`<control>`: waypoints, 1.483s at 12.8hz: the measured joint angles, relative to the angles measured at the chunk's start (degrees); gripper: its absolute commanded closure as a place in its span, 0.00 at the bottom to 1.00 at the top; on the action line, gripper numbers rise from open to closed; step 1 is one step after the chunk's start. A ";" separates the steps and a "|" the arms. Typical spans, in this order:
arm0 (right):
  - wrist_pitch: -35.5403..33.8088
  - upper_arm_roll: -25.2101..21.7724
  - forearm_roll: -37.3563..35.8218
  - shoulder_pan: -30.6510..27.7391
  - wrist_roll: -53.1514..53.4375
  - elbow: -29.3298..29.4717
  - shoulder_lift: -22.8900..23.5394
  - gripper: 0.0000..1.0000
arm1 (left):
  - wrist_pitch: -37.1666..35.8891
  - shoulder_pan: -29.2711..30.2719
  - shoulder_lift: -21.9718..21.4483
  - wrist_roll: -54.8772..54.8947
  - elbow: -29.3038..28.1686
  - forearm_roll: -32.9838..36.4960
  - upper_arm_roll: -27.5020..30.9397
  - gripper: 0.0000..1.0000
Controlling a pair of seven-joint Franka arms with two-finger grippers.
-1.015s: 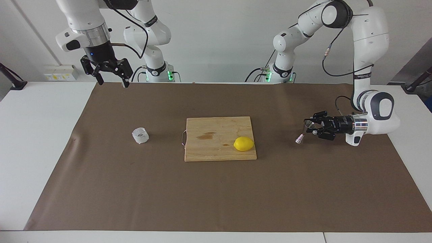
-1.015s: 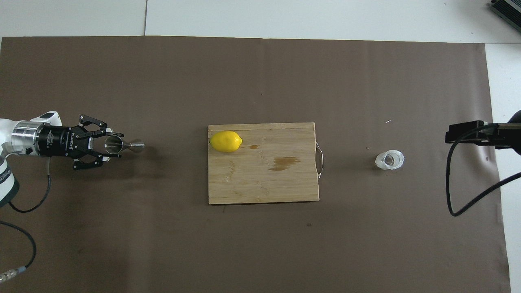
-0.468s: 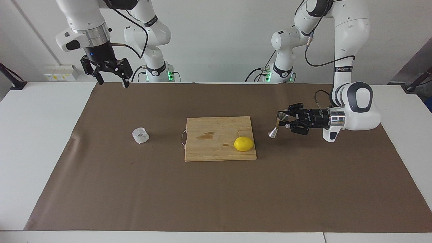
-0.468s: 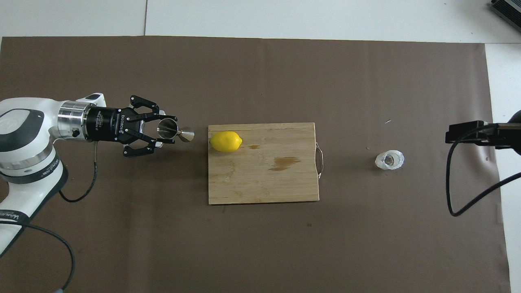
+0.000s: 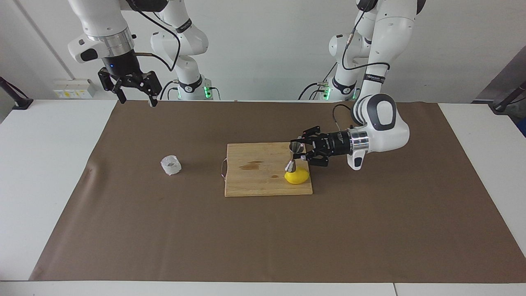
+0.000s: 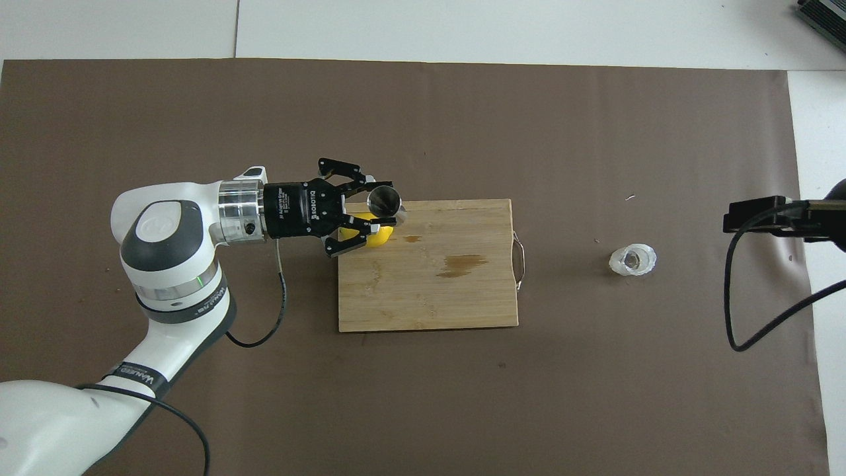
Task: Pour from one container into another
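Honestly, left gripper (image 5: 301,152) is clamped on the metal jigger (image 5: 294,155) right over the lemon (image 5: 297,176) on the cutting board (image 5: 263,168); plastic cup (image 5: 171,165) sits well apart toward the right arm's end. Right gripper (image 5: 134,88) waits, spread wide. Jigger's nearly upright, mouth up.

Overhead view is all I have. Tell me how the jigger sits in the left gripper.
Observer: The left gripper is shut on the jigger and holds it nearly upright, mouth up, off the cutting board.
Operator: Report its clearance from the lemon.
Observer: Its lower end shows right at the top of the lemon; I cannot tell whether they touch.
Operator: Give me the right gripper.
Observer: The right gripper waits open, raised high near the mat's right edge, midway along it, at the end of the table where the cup is.
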 measured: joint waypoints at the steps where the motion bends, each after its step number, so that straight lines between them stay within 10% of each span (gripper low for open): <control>1: 0.00 0.00 0.00 0.00 0.00 0.00 0.00 0.00 | 3.99 -3.26 0.01 -0.01 -0.29 -3.82 0.00 1.00; 8: 0.00 0.00 0.00 0.00 0.00 0.00 0.00 0.00 | 17.93 -16.54 0.03 3.91 -5.09 -23.34 0.19 1.00; 19: 0.00 0.00 0.00 0.00 0.00 0.00 0.00 0.00 | 18.48 -17.01 0.24 14.07 -9.74 -25.35 0.48 0.91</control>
